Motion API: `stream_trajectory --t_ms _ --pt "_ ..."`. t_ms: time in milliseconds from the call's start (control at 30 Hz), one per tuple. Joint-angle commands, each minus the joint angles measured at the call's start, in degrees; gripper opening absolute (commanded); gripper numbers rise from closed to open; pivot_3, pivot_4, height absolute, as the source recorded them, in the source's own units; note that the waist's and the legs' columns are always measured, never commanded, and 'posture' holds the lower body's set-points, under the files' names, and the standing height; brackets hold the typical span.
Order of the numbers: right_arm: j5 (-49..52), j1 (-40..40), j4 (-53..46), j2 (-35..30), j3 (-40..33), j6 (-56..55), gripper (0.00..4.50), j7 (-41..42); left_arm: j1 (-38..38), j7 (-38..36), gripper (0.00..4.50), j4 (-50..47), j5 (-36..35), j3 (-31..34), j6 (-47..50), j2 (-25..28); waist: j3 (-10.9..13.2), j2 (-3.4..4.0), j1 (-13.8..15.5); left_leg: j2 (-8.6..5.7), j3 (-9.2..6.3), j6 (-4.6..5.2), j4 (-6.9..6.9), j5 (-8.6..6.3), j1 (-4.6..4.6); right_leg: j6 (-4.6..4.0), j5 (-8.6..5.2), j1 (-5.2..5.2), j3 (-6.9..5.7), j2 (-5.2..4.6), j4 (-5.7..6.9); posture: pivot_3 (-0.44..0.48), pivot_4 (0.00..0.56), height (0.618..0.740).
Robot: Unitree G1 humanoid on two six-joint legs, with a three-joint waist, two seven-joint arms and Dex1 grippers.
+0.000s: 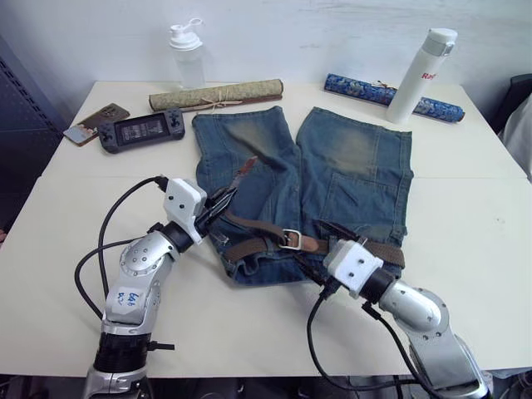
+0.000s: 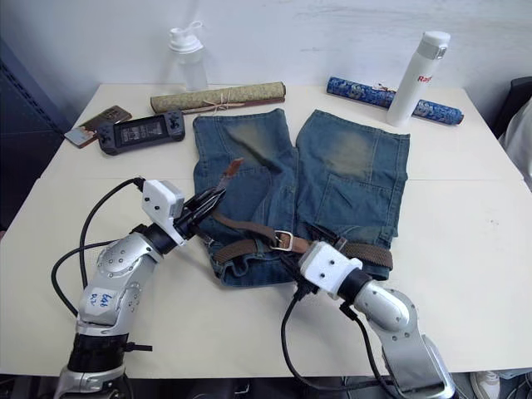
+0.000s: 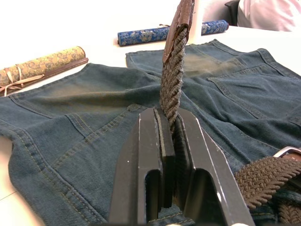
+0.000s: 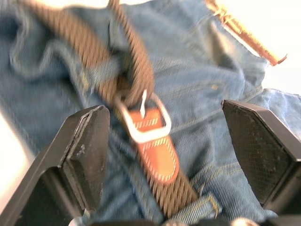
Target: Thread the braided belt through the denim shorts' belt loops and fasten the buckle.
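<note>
The denim shorts (image 1: 349, 166) lie flat mid-table, waistband toward me. The braided belt (image 1: 249, 226) runs along the waistband, bunched at its left end. My left gripper (image 1: 223, 202) is shut on the braided strap (image 3: 171, 80) just below its brown leather tip (image 1: 247, 170), which sticks up over the left leg. The silver buckle (image 1: 291, 239) lies mid-waistband with its prong across the frame. My right gripper (image 4: 164, 117) is open just short of the buckle (image 4: 146, 122), a finger on either side. A denim belt loop (image 4: 200, 207) crosses the belt close to the right gripper.
Along the table's far side are a rolled tan mat (image 1: 216, 96), a rolled blue patterned mat (image 1: 374, 93), a white bottle (image 1: 422, 75) and a clear shaker bottle (image 1: 187, 54). A handheld game console (image 1: 141, 130) and a phone (image 1: 96, 122) lie at the far left.
</note>
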Motion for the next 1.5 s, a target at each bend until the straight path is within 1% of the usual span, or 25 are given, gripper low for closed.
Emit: stream_trajectory --t_ms 33,67,100,133,200,267,367,567,833,933,1033,1133,1167,1300,1400,1500 --pt "-0.27 -1.99 -0.2 1.29 -0.07 3.37 3.19 -2.71 0.43 0.26 0.0 -2.35 -1.15 1.48 -0.04 0.63 0.0 0.0 0.05 0.0 0.0 0.0 0.0 0.0 0.0 0.0 0.0 0.0 0.0 0.0 0.0 0.0 0.15 0.717" --pt "-0.97 -2.5 0.23 1.37 0.73 4.08 2.78 -3.12 0.43 0.33 0.0 -2.39 -1.26 1.52 0.09 0.63 0.0 0.0 0.06 -0.02 0.0 0.0 0.01 0.0 -0.01 0.0 0.0 0.0 0.0 0.0 0.0 0.0 0.15 0.717" --pt "-1.59 -3.06 0.92 1.72 1.71 4.92 2.22 -3.64 0.45 0.37 0.0 -2.5 -1.43 1.59 0.26 0.6 0.0 0.0 0.05 -0.03 0.01 0.0 0.01 0.0 -0.01 0.0 0.0 0.0 0.0 0.0 0.0 0.0 0.15 0.717" --pt "-2.3 -3.61 1.67 1.99 2.58 5.66 1.81 -4.2 0.43 0.4 0.0 -2.56 -1.54 1.6 0.37 0.59 0.0 0.0 0.05 -0.03 0.01 0.0 0.01 0.0 -0.01 0.0 0.0 0.0 0.0 0.0 0.0 0.0 0.15 0.717" --pt "-2.73 -4.37 2.69 2.75 3.78 6.91 0.74 -5.03 0.32 0.43 0.0 -2.59 -1.57 1.56 0.37 0.63 0.0 0.0 0.04 -0.03 0.01 0.0 0.01 0.0 -0.01 0.0 0.0 -0.01 0.0 -0.01 0.0 0.0 0.15 0.717" --pt "-3.76 -4.48 3.15 2.6 5.16 7.72 0.08 -5.34 -0.06 0.53 0.0 -2.4 -1.59 1.56 0.41 0.64 0.0 0.0 0.04 -0.03 0.01 0.0 0.01 0.0 -0.01 0.0 0.0 -0.01 0.0 0.0 0.01 0.0 0.15 0.717" --pt "-5.57 -4.19 4.09 2.16 7.88 7.89 0.08 -5.49 -0.6 0.65 0.0 -2.29 -1.47 1.52 0.33 0.69 0.0 0.0 0.04 -0.03 0.02 0.0 0.01 0.0 -0.02 0.0 0.0 -0.01 0.0 0.01 0.01 0.0 0.15 0.717" --pt "-7.87 -5.08 6.4 2.26 10.69 9.05 0.08 -6.25 -0.79 0.73 0.0 -2.22 -1.2 1.24 0.14 0.65 0.0 0.0 -0.02 -0.03 0.02 0.0 0.01 0.0 -0.02 0.0 0.0 -0.01 0.0 0.02 0.01 0.0 0.15 0.717" --pt "-11.82 -8.73 10.06 0.79 16.31 10.58 0.08 -3.63 -1.58 1.45 0.0 -1.93 -0.85 0.75 -0.08 0.19 -0.01 -0.01 -0.75 -0.02 0.01 0.0 0.0 0.0 -0.01 0.0 0.0 -0.01 0.0 0.0 0.01 0.0 0.15 0.717" --pt "-15.24 -10.33 11.24 -3.21 19.69 9.86 0.08 -0.04 -3.13 1.8 0.0 -1.66 -1.05 0.47 0.17 -0.18 -0.01 -0.01 -1.16 -0.02 0.01 -0.01 0.0 0.01 0.0 0.0 0.0 -0.01 -0.01 0.01 0.01 0.0 0.15 0.717" --pt "-18.73 -11.54 12.7 -7.48 23.02 9.69 0.08 4.0 -6.81 0.81 0.0 -0.57 -1.58 -0.38 0.55 -0.18 -0.09 -0.11 -1.13 -0.02 0.01 -0.01 0.01 0.01 0.03 0.0 0.0 0.02 -0.03 0.01 0.01 0.0 0.15 0.717" --pt "-20.48 -12.91 14.18 -8.32 25.86 10.49 0.08 6.92 -11.05 -2.05 0.0 1.27 -2.09 -2.21 0.15 0.01 -0.2 -0.27 -1.07 -0.03 0.01 -0.01 0.03 0.01 0.06 0.0 0.0 0.06 -0.04 0.02 0.01 0.0 0.15 0.717" --pt "-20.72 -13.24 14.65 -8.02 26.14 10.46 0.08 7.24 -11.92 -2.79 0.0 1.74 -2.32 -2.51 -0.08 -0.07 -0.29 -0.34 -1.08 -0.03 0.0 -0.01 0.04 0.01 0.06 0.0 0.0 0.08 -0.04 0.02 0.0 0.0 0.15 0.717" --pt "-20.74 -16.13 16.41 -4.91 25.59 17.37 0.08 9.71 -17.44 -10.61 0.0 3.33 -5.56 -5.3 0.35 0.31 -0.44 -0.46 -1.42 0.01 0.01 -0.08 0.03 0.05 0.15 0.0 0.0 0.16 -0.05 0.04 0.0 0.0 0.15 0.717" --pt "-20.87 -17.28 16.28 -3.56 24.1 19.71 0.08 8.91 -18.41 -11.49 0.0 5.08 -5.09 -5.3 -0.03 0.4 -0.5 -0.39 -1.81 0.07 0.02 -0.16 0.01 0.1 0.24 -0.03 -0.01 0.19 -0.03 0.05 0.01 0.0 0.15 0.717" --pt "-19.89 -16.34 13.14 -4.55 23.09 21.03 0.08 10.22 -16.91 -10.98 0.0 5.92 -4.57 -4.4 -0.7 0.49 -0.5 -0.39 -1.85 0.12 0.0 -0.22 -0.01 0.14 0.28 -0.08 -0.04 0.19 -0.04 0.04 0.08 0.0 0.15 0.717"
